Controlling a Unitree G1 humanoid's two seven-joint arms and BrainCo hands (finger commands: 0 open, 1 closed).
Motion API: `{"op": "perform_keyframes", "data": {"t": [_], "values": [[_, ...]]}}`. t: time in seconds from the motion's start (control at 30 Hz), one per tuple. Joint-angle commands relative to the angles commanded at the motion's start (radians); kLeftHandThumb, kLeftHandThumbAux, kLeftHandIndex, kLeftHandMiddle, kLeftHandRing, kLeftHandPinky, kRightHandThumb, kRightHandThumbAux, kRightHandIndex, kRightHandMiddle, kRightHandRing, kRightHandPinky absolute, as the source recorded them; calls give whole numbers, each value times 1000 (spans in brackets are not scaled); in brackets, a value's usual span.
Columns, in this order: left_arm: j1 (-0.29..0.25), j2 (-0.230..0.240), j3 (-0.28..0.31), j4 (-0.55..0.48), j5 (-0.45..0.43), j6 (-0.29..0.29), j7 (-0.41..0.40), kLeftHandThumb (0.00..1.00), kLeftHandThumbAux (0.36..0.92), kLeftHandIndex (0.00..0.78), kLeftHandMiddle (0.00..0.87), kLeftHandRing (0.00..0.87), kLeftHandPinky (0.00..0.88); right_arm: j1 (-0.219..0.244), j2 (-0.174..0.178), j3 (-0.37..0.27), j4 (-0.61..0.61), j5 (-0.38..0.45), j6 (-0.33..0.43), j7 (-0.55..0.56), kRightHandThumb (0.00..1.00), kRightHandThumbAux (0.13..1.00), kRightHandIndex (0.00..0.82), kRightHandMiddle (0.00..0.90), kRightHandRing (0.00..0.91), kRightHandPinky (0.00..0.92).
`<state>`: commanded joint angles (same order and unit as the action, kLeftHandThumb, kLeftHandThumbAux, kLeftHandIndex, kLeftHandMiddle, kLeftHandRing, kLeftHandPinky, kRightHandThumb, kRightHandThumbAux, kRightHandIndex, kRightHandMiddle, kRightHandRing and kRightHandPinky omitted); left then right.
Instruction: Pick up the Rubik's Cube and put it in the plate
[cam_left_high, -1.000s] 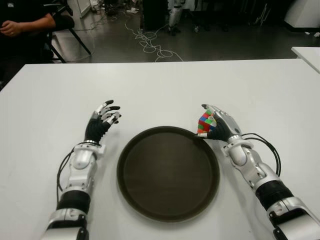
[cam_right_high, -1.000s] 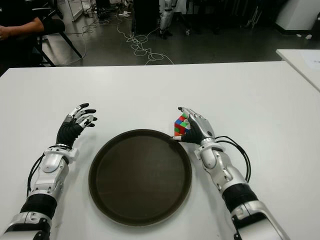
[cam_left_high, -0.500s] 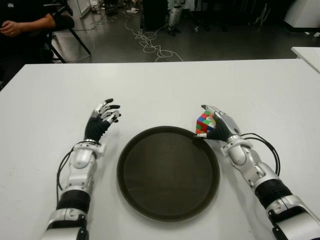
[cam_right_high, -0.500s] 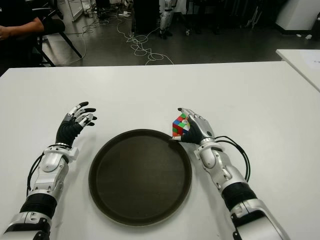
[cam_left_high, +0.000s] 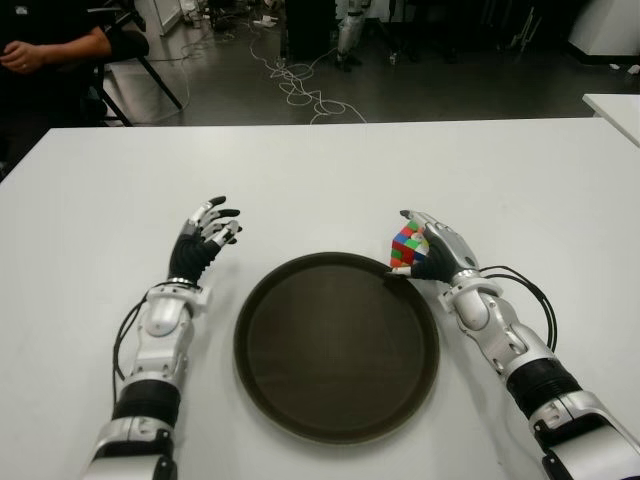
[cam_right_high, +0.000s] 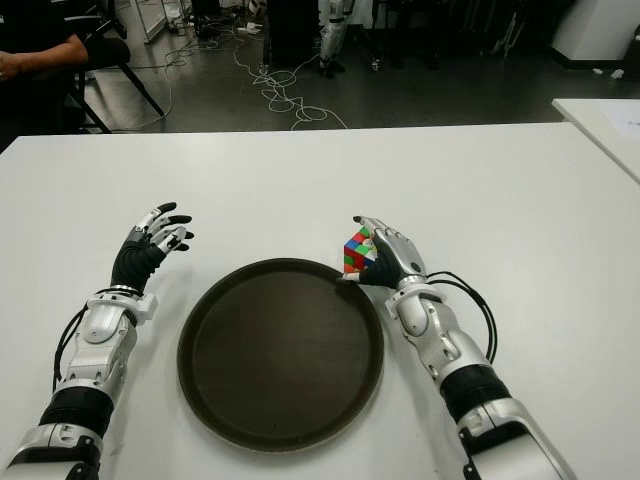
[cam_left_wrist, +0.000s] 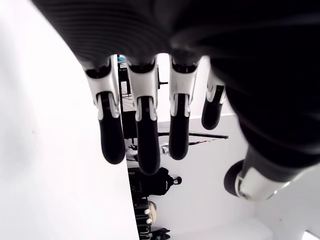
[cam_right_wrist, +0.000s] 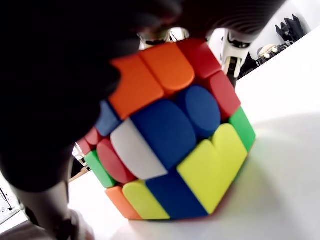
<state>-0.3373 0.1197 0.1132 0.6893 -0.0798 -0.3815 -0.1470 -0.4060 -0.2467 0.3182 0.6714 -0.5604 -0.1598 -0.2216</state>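
One Rubik's Cube (cam_left_high: 407, 246) half-hidden in right hand (cam_left_high: 437, 253) fingers; left hand (cam_left_high: 200, 243) fingers spread.

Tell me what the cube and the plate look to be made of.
Cube: looks like smooth moulded plastic with a slightly matte, bright finish; its coloured tiles are rounded and seamless, with no sticker edges visible. The right hand grips it beside the plate's rim.
Plate: dark brown, round, with a low raised rim and a dull sheen; probably plastic, though the look leaves coated metal or wood open.
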Motion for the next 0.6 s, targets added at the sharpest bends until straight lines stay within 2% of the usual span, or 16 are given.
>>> {"op": "perform_keyframes", "data": {"t": [0.6], "values": [[4, -2, -1, -17, 0, 20, 5, 627, 629, 172, 283, 336, 377, -9, 6, -19, 24, 30, 12, 7, 0, 744, 140, 180, 200, 225]]}}
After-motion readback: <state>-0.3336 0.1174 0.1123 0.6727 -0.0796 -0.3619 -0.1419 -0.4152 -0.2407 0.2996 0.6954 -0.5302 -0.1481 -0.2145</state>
